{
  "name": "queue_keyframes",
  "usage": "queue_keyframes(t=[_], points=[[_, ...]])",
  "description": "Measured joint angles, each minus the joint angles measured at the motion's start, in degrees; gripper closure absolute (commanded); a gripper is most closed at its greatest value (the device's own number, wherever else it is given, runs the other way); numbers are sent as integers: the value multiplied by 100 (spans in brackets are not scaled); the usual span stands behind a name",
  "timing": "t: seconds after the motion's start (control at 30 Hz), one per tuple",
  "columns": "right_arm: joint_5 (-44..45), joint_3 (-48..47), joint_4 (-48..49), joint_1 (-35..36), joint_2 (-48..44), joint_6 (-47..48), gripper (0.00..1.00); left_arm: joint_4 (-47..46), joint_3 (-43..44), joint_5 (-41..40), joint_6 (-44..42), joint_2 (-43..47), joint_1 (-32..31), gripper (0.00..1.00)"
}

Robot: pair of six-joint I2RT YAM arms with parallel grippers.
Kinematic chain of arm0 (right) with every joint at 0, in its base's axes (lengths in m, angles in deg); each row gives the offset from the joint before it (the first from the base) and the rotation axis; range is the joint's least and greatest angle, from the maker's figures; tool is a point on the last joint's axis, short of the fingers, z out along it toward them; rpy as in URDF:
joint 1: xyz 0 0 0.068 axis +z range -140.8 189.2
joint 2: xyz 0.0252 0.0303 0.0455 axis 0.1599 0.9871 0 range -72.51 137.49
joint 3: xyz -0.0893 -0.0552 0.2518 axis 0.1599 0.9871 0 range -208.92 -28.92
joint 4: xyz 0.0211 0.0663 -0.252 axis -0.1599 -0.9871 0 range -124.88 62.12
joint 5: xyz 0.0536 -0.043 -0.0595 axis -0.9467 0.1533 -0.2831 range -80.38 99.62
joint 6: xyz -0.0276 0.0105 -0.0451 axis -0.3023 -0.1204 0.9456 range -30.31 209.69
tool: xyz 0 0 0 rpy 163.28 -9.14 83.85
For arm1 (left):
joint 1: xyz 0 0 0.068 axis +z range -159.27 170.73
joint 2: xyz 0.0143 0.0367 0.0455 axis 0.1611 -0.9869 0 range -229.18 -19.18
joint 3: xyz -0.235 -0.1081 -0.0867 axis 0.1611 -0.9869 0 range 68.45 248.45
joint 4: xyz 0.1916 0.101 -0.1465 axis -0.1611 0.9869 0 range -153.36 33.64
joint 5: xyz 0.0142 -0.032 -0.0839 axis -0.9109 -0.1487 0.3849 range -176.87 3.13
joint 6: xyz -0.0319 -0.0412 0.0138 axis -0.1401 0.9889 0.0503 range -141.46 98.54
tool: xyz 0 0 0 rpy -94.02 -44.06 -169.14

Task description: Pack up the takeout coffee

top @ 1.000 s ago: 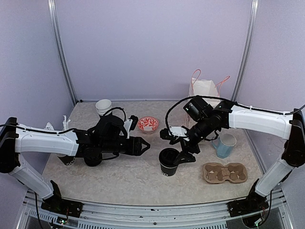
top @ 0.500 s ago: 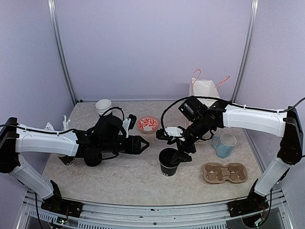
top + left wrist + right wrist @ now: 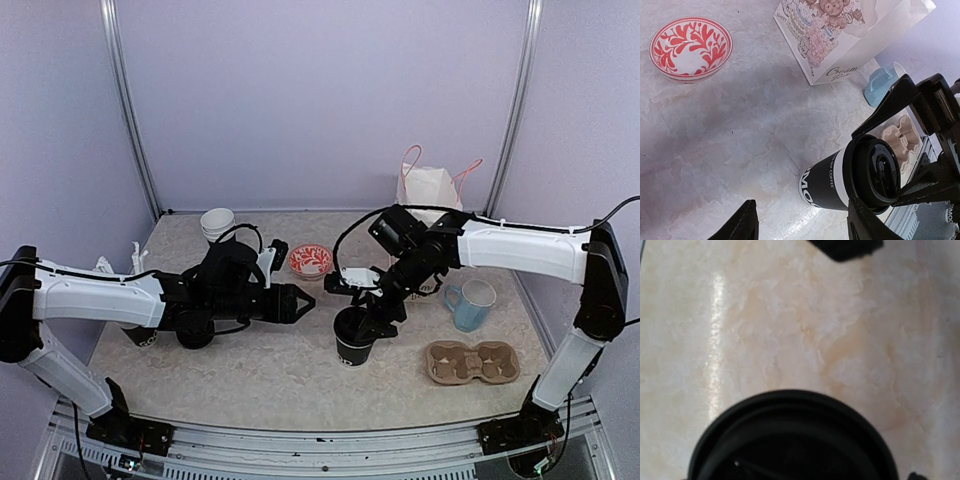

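A takeout coffee (image 3: 351,345), a black paper cup with white lettering and a black lid (image 3: 876,172), stands upright at mid-table. My right gripper (image 3: 360,312) hangs over it, open, one finger (image 3: 888,106) on each side of the lid and close to its rim. The lid (image 3: 790,440) fills the bottom of the right wrist view, where my own fingers are out of frame. To the left of the cup, my left gripper (image 3: 299,303) points at it, open and holding nothing. Its fingertips (image 3: 742,224) show at the bottom of the left wrist view.
A cardboard cup carrier (image 3: 472,362) lies at front right, a light-blue mug (image 3: 472,303) behind it. A white paper bag (image 3: 430,190) stands at the back, with a red-patterned bowl (image 3: 310,260) and stacked white cups (image 3: 217,222) further left. Another black lettered cup (image 3: 143,338) shows under the left arm.
My right gripper has shifted left and down over the coffee cup, and its fingers now straddle the lid. The left arm has not moved.
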State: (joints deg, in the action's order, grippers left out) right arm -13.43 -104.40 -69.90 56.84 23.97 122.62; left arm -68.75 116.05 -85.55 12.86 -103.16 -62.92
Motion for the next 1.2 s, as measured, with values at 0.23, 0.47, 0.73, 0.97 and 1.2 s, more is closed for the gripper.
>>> queue_keyframes(t=[0.23, 0.47, 0.73, 0.97, 1.2], points=[[17, -68, -31, -2, 63, -94, 18, -61, 0, 79, 0, -33, -2, 41], [26, -76, -39, -2, 103, -125, 22, -72, 0, 144, 0, -107, -9, 41], [37, -96, -35, -2, 122, -197, 11, -299, 0, 505, 96, -310, -17, 40], [33, -96, -120, -2, 122, -175, 0, -531, 0, 870, 192, -442, -39, 41], [33, -96, -258, -13, -70, -81, 0, -704, 2, 1108, 293, -568, -39, 44]])
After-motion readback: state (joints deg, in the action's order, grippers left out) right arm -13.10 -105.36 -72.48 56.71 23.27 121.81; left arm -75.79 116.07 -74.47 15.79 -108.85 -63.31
